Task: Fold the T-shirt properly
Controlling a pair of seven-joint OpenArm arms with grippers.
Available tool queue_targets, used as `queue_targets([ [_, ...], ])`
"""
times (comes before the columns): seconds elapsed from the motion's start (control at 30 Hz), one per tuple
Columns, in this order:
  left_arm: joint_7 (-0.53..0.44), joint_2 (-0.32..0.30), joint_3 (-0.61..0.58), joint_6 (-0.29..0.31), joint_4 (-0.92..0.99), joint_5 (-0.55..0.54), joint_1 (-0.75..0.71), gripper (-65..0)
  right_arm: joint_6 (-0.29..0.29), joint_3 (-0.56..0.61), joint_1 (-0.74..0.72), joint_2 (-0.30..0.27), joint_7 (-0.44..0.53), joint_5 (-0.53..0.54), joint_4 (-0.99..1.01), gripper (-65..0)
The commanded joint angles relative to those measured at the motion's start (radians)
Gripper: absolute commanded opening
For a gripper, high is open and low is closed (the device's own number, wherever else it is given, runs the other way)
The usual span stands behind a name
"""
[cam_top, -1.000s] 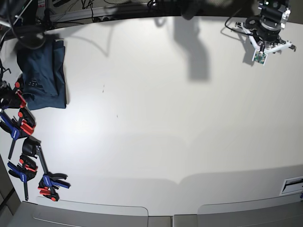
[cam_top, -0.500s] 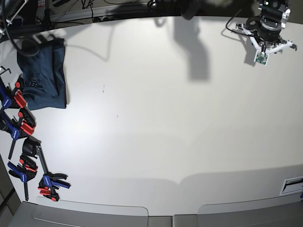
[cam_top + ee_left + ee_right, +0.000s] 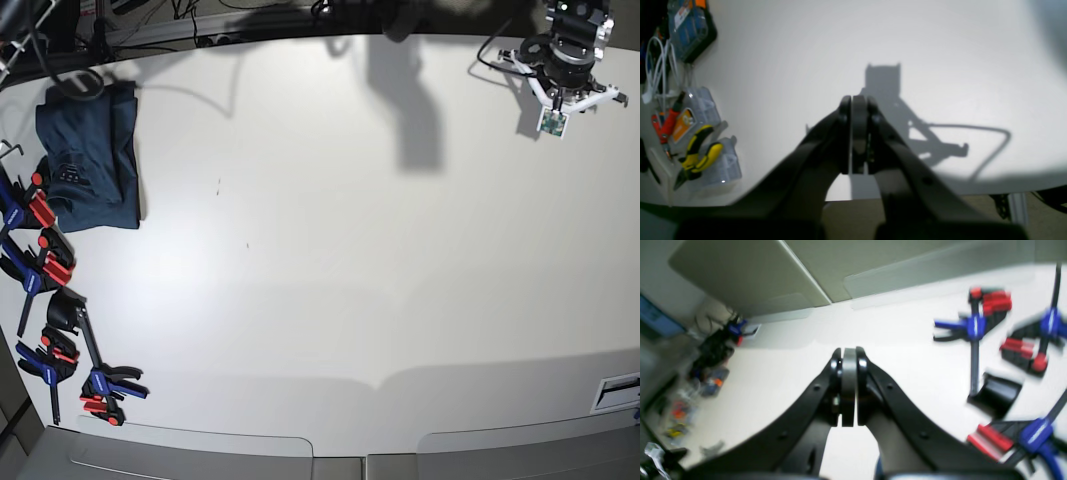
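Right arm has drawn off the far-left corner, both grippers, left gripper and right gripper, with jaws closed on nothing; T-shirt lies folded at the desk far left.

A wide white bench is seen to fill most of the base view, lit from above so that soft grey shadows are cast across its far part. Blue-and-red clamps are laid along one edge. Dark cables are strung behind the far edge. Grey-green panels are seen beyond the near edge in the right wrist view. In the left wrist view, clear plastic boxes and yellow-handled pliers are set at the bench's side.
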State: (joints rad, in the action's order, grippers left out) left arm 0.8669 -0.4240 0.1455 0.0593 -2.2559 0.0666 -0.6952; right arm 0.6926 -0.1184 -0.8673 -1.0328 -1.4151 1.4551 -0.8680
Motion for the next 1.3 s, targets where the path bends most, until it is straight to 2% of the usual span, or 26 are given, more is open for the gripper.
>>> queue_targets([
  [0.0,-0.017,-0.008,0.005,-0.007,-0.018,0.011,-0.006,-65.0,0.006,-0.005,-0.027,-0.025,0.019,0.028,-0.053,-65.0],
  [0.33,-0.016,-0.008,0.005,-0.008,-0.018,0.011,-0.006,-65.0,0.006,-0.005,-0.004,-0.025,0.019,0.028,-0.404,-65.0],
  [0.67,-0.016,-0.008,0.005,-0.01,-0.018,0.011,-0.006,-65.0,0.006,-0.006,0.258,-0.002,0.019,0.028,-0.549,-65.0],
  [0.73,-0.016,-0.003,0.005,-0.032,-0.018,0.011,-0.006,-65.0,0.006,-0.007,0.316,0.017,0.019,0.028,-0.579,-65.0],
  [0.97,-0.001,-0.003,0.005,-0.033,-0.018,0.011,-0.019,-65.0,0.006,-0.007,0.521,0.108,0.019,0.028,-0.699,-65.0],
  [1.27,-0.002,-0.003,0.005,-0.034,-0.018,0.011,-0.069,-65.0,0.006,-0.007,0.809,0.263,0.019,0.028,-0.83,-65.0],
])
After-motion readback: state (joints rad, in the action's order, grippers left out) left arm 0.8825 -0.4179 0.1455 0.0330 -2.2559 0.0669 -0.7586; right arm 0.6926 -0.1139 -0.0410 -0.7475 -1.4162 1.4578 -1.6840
